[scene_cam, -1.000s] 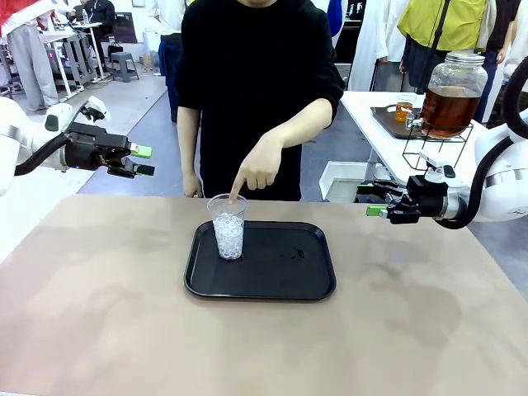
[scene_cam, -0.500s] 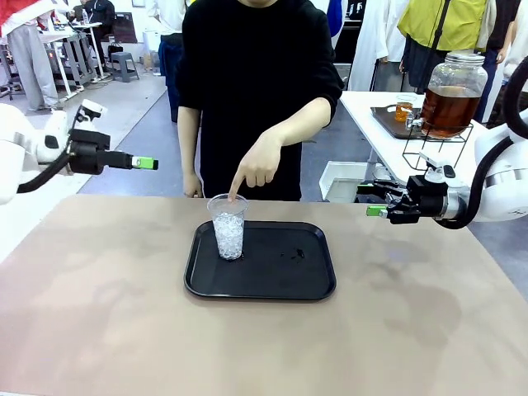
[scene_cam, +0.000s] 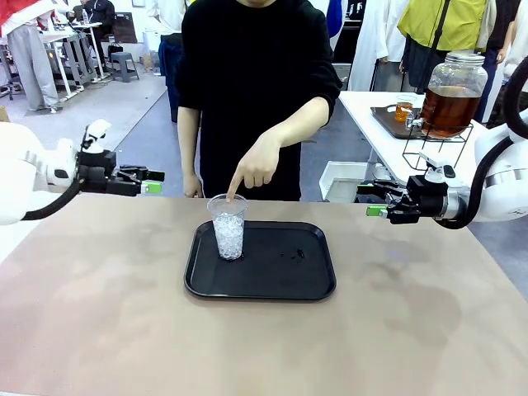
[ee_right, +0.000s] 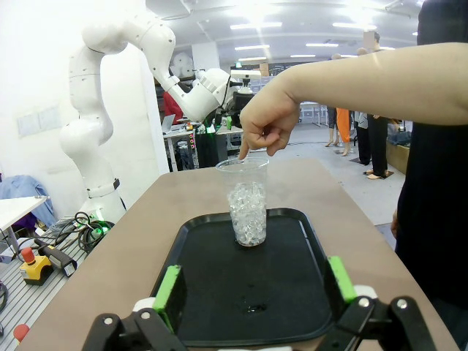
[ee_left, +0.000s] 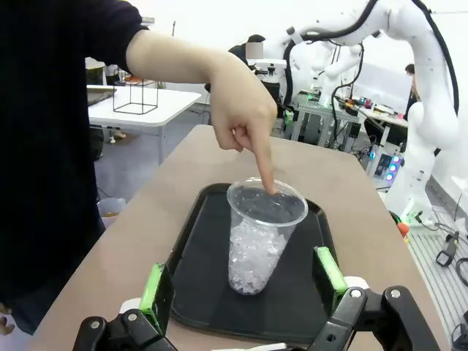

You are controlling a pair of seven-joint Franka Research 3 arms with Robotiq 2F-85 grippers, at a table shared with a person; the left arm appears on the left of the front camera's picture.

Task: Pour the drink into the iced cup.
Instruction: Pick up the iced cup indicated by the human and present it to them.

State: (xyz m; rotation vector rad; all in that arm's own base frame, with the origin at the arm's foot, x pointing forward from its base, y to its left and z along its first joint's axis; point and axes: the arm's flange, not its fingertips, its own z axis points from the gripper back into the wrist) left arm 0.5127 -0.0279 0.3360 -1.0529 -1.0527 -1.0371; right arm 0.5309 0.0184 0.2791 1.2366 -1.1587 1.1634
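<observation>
Iced cup [scene_cam: 228, 231] stands on the left of the black tray [scene_cam: 280, 285], part full of ice, the person's hand [scene_cam: 256, 169] fingering its rim. Your left gripper [scene_cam: 153, 181] and right gripper [scene_cam: 369, 200] gape wide, empty. Amber drink jar [scene_cam: 454, 95] sits far right; the small cup beside it is unclear.

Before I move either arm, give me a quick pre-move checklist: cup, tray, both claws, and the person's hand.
1. Clear plastic cup of ice upright on the black rectangular tray: ok.
2. Cup mouth free for pouring: not ok, the person's hand has a finger pointing down at the rim.
3. Left claw open and empty: ok.
4. Right claw open and empty: ok.
5. Drink held and ready to pour: not ok, both claws hold nothing.
</observation>
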